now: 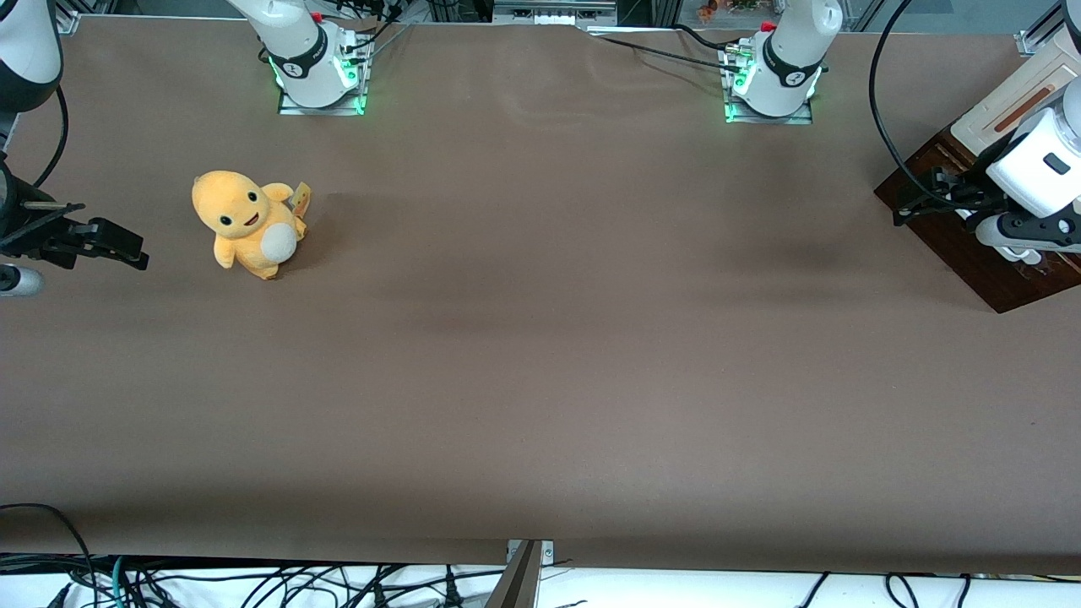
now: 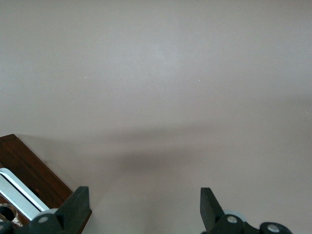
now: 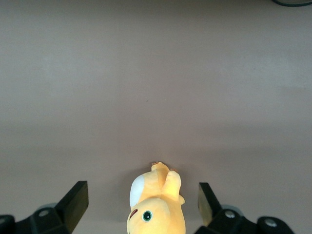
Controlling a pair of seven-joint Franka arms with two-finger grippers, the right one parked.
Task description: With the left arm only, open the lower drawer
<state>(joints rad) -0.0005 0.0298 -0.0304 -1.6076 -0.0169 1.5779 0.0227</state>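
plush toy (image 1: 247, 223) | upright on brown table (image 1: 540, 380) | parked arm's end

Table (image 1: 540, 355): plain matte brown, no pattern.
Drawer (image 1: 971, 245): dark brown wood front with visible grain; handle (image 2: 17, 192) white.
Cream panel (image 1: 1009, 101) at 12 o'clock of the drawer, with a brown slot.
Left arm (image 1: 1043, 160): white shell, dark grey sections; cable (image 1: 882, 127) black.
Gripper (image 2: 141, 204): black, jaws spread wide, over bare table beside the drawer corner.
Plush (image 1: 245, 221): orange-yellow, white belly, black eyes, at the parked arm's end.
Arm bases (image 1: 321, 84): white, lit green.
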